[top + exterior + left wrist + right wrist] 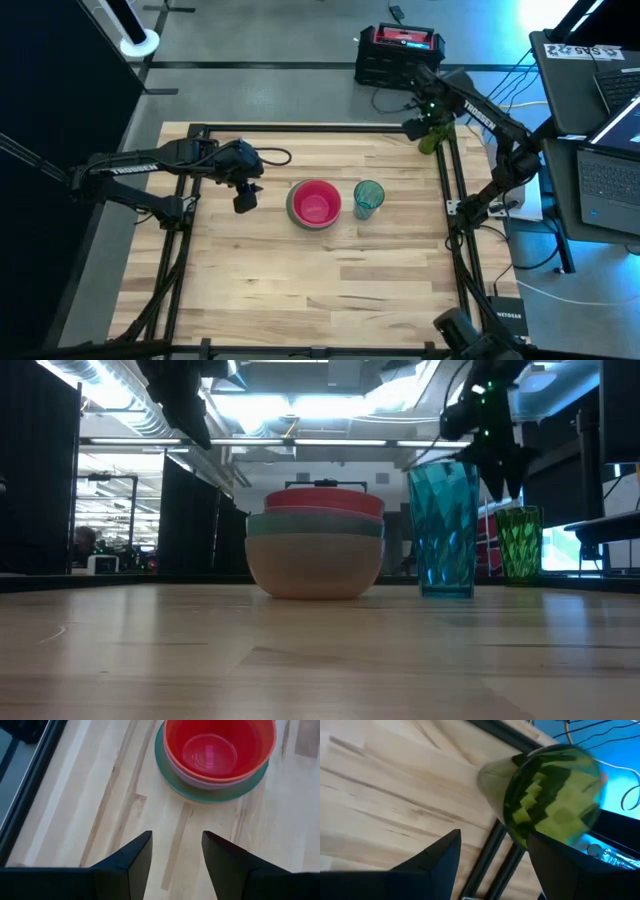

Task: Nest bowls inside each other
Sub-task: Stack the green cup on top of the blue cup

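The bowls stand nested in one stack at the table's middle, resting on the bottom of the large beige outer bowl. A green bowl sits in it, then a pale pink one, with a coral bowl innermost. My left gripper hovers open above the bare table just left of the stack, nothing between its fingers. My right gripper is open over the table's far right corner, above a green translucent cup, which stands beyond its fingers.
A tall teal cup stands upright just right of the stack. The green cup stands by the black frame rail at the far right. A black box and laptops lie beyond the table.
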{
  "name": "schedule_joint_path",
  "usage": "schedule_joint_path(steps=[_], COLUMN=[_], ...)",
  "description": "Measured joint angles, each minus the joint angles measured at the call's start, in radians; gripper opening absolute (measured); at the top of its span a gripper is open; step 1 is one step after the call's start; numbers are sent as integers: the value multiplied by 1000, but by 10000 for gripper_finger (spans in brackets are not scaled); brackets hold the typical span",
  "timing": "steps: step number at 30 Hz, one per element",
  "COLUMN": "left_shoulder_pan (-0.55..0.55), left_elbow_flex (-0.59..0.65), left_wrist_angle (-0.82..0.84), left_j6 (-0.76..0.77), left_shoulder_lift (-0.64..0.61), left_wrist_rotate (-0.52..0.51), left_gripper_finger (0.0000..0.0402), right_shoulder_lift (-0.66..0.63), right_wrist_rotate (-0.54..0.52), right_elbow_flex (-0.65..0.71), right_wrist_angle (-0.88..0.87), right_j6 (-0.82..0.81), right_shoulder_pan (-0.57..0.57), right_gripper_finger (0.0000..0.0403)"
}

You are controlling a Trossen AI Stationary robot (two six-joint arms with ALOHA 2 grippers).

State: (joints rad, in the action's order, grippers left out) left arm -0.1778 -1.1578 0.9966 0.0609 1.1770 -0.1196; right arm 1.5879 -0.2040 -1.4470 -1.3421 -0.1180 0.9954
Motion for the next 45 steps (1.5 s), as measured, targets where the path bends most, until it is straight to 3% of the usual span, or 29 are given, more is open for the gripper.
schedule_joint_path(steps=[10, 13, 17, 22, 38, 45], left_shoulder_pan=[0, 0, 0, 0, -2, -2], left_elbow_flex=[0, 0, 0, 0, 0, 0], left_wrist_angle=[20, 19, 19, 18, 16, 18], left_j6=[-16, -13, -11, -12, 28, 86], left_shoulder_lift=[0, 0, 0, 0, 0, 0], left_wrist_rotate=[0, 0, 0, 0, 0, 0], left_gripper_finger=[159, 159, 159, 159, 159, 159], right_shoulder_lift=[0, 1, 1, -8, -32, -33], right_wrist_rotate=[13, 13, 39, 31, 209, 206], right_elbow_flex=[185, 202, 200, 157, -528, -619], right_wrist_angle=[123, 160, 194, 167, -214, -229], right_j6=[37, 49, 82, 137, 171, 89], right_shoulder_pan=[28, 33, 51, 16, -455, -792], right_gripper_finger=[194, 141, 21, 3, 1, 0])
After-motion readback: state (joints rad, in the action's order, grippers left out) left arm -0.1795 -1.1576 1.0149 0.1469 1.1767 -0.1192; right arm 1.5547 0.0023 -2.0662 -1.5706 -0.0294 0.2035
